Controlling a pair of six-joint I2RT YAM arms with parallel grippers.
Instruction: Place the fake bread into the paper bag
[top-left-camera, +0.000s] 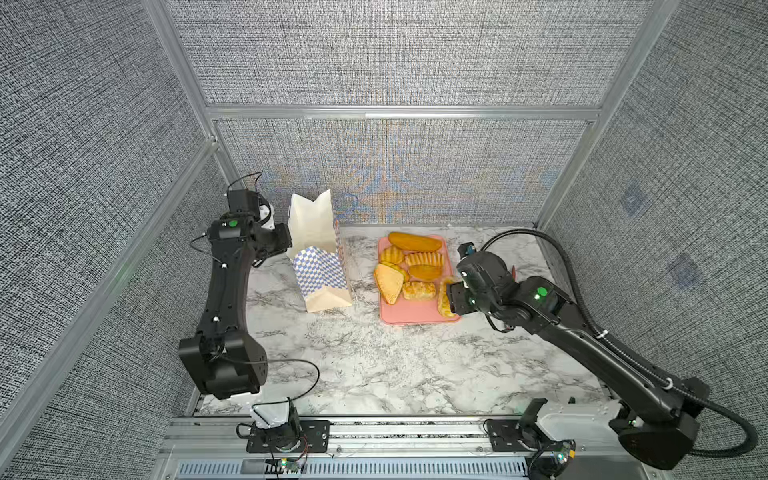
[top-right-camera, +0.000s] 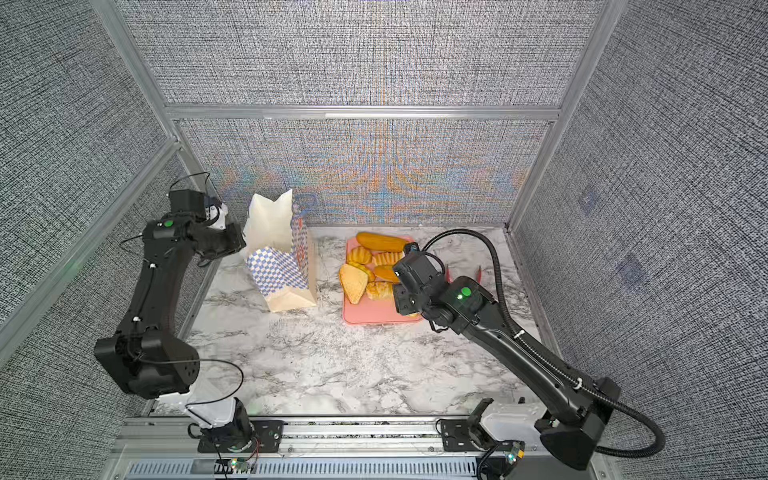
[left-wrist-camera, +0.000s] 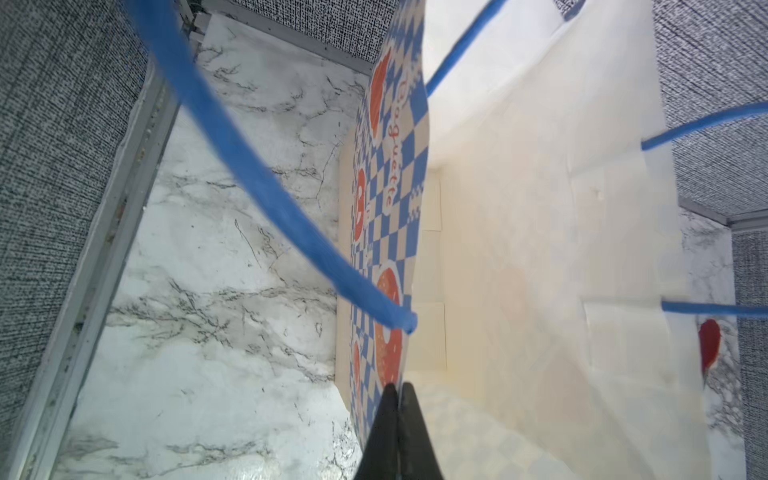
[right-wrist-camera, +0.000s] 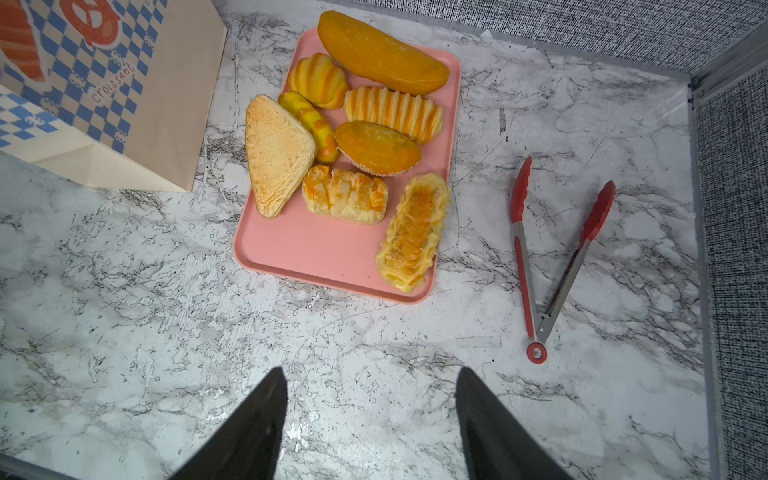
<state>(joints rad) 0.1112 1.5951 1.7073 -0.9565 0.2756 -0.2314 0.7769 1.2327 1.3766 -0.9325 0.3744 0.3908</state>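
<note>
Left jaws: I see them pinched together on the top rim of the paper bag (left-wrist-camera: 540, 249), on its left side. The bag stands upright at far left, mouth open upward, and a blue cord handle (left-wrist-camera: 257, 178) arcs over the rim. Readable lettering: "baguette" in the left wrist view, "croissant" in the right wrist view.

Right jaws: apart, holding nothing, above bare table (top-left-camera: 374, 365) by the near right corner of the pink tray (top-left-camera: 411, 311).

All fake bread lies on the tray:
- The long loaf (right-wrist-camera: 382, 54) lies at the far edge, long axis left-right.
- The braided piece (right-wrist-camera: 413, 232) lies at the near right corner, long axis near-far.
- The triangular sandwich (right-wrist-camera: 276, 153) overhangs the left edge.

A bare strip separates bag and tray. Red tongs (right-wrist-camera: 557, 257) lie right of the tray, arms splayed.
</note>
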